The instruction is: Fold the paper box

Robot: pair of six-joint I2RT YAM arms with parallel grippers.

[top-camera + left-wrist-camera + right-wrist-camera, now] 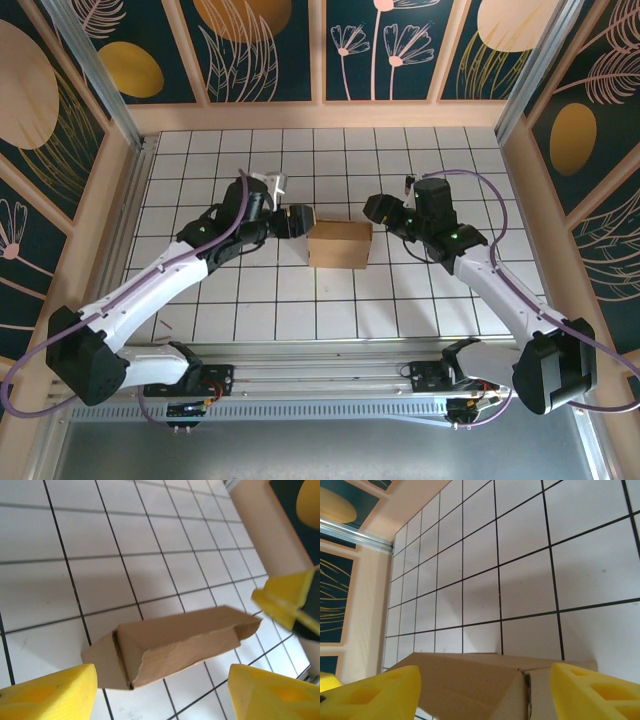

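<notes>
The paper box (338,245) is a small brown cardboard box standing on the white tiled table (400,300), near the middle. My left gripper (297,222) is at its left end, open. In the left wrist view the box (175,645) lies just beyond the yellow fingers (50,695), with one long side gaping and a flap edge showing; the left gripper (162,675) grips nothing. My right gripper (378,210) hovers at the box's upper right corner, open. In the right wrist view the box (470,685) sits low between the spread fingers (597,692) of the right gripper (486,670).
Wooden walls (320,115) with dark patterned panels enclose the table at the back and both sides. An aluminium rail (320,360) with the arm bases runs along the near edge. The other arm's yellow finger (285,597) shows beyond the box in the left wrist view.
</notes>
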